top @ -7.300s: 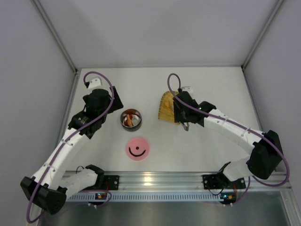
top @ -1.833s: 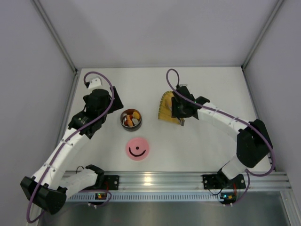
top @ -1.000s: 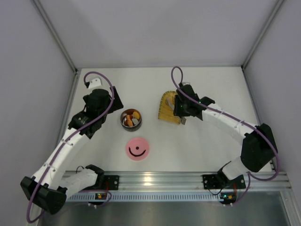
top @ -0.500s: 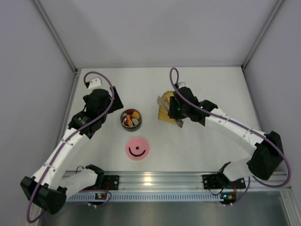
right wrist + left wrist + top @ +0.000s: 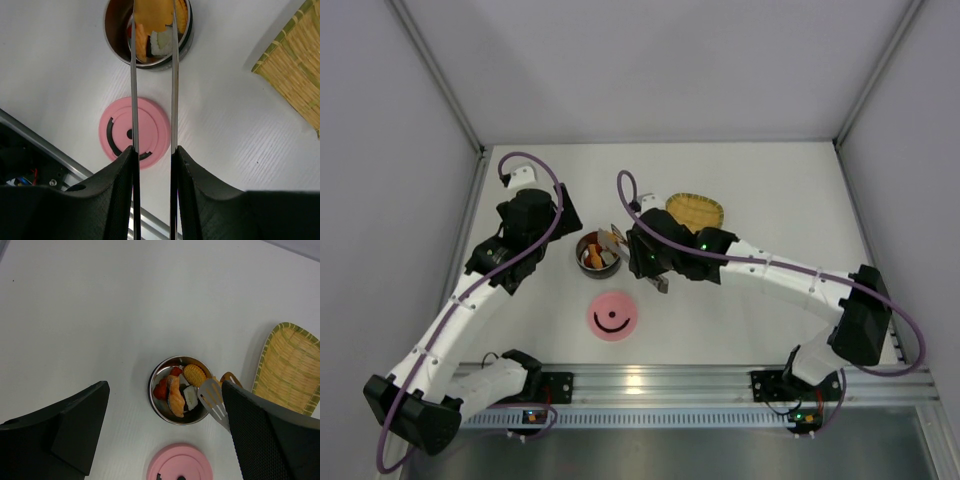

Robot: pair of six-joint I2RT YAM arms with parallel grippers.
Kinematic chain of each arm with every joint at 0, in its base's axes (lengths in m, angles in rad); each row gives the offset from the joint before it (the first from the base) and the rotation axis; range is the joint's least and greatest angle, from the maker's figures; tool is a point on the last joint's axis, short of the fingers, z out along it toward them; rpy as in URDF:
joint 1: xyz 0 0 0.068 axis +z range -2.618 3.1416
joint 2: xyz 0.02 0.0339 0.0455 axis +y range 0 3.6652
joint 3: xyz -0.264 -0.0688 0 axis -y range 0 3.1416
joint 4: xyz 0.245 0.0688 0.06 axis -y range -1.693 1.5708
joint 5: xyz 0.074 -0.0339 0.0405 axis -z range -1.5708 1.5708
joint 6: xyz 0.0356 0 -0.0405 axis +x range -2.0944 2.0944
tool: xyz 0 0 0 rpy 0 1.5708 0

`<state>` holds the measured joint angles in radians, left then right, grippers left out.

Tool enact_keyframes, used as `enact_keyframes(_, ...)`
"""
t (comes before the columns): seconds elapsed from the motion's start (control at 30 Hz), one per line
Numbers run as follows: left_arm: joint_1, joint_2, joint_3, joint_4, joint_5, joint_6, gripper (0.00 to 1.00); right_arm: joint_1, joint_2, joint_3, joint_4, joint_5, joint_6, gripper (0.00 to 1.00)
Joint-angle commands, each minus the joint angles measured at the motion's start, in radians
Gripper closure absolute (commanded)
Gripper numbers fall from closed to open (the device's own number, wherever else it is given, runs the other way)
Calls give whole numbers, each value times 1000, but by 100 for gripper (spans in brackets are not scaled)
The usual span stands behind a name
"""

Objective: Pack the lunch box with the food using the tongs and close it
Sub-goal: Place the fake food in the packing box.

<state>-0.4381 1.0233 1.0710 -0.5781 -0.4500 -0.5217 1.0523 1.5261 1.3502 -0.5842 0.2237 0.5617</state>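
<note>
Two thin arms of the tongs [image 5: 173, 90] are clamped between the fingers [image 5: 115, 185] of the right gripper [image 5: 154, 150], whose jaws are closed part-way on them, so that the arms are pressed nearly parallel. The tong tips are held over the lunch box [image 5: 116, 30], at its right rim as seen from above. An orange piece of food [image 5: 152, 15] is seen between them. Whether it is pinched or rests on the pieces below cannot be told. The left gripper [image 5: 163, 385] is spread to its full width and nothing is held in it. It is poised above the worktop [image 5: 770, 190] to the left of the lunch box, and nothing is touched by it.

Several pieces are contained in the steel bowl: a salmon-coloured strip [image 5: 175, 397], a dark red piece [image 5: 161, 390], a round orange biscuit [image 5: 194, 374] and a white piece [image 5: 190, 396]. The pink lid [image 5: 612, 317], marked with a black smile, is laid flat on the worktop between the bowl and the near edge, apart from the bowl, so the box is left uncovered. A yellow woven tray [image 5: 695, 212] is placed to the right of the bowl, towards the far edge, just beyond the right arm.

The worktop is white and matt. It is enclosed on three sides by pale grey walls [image 5: 650, 70], and an aluminium rail [image 5: 650, 380] carrying both arm bases is fixed along its near edge.
</note>
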Motion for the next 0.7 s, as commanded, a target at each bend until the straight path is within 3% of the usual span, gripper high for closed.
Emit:
enact_keyframes(0.0,4,-12,9,21,-7,5,1,23,28,53,6,31,15,69)
enact_keyframes(0.37,4,-11,12,23,-9,8,1,32,100,78,14,28,7,65)
enact_keyframes(0.67,4,-11,15,20,-10,11,1,32,115,109,-2,46,-3,55)
